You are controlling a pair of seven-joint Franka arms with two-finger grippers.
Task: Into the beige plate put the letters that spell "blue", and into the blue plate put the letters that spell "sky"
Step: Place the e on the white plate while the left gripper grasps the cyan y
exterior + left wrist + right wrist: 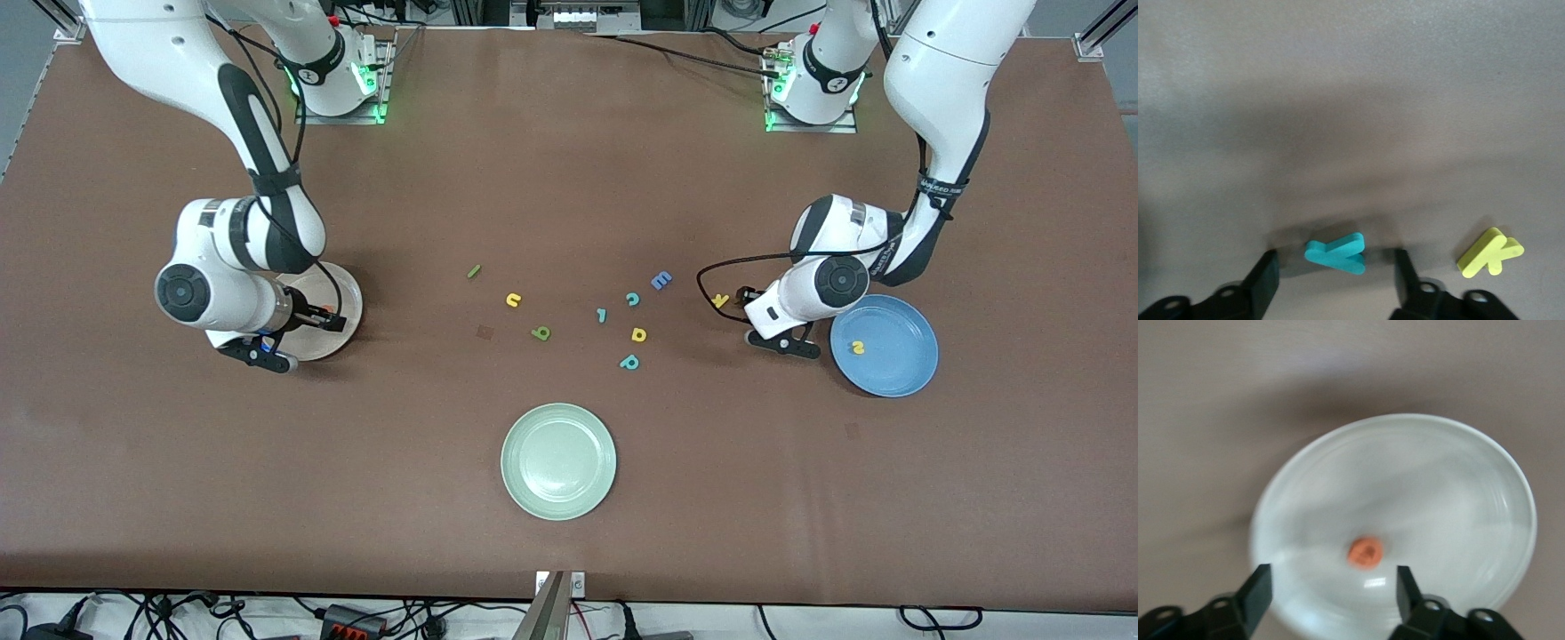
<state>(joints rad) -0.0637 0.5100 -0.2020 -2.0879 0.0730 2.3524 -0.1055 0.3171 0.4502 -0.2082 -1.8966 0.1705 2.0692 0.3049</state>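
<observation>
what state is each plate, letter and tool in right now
round beige plate: holds orange foam "e"
round blue plate: holds yellow foam "s"
pale green plate: nothing in it
teal foam "y": flat on table, between left tool's fingers, not gripped
yellow foam "k": flat on table beside it
left tool: open, low over the "y"
right tool: open over beige plate

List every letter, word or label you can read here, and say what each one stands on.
blue "E": foam letter on the table.
yellow "u": foam letter on the table.
teal "c": foam letter on the table.
yellow "k": foam letter on the table.
teal "y": foam letter on the table.
yellow "s": foam letter in the blue plate.
White print on the left arm's black strap: too small to read.
</observation>
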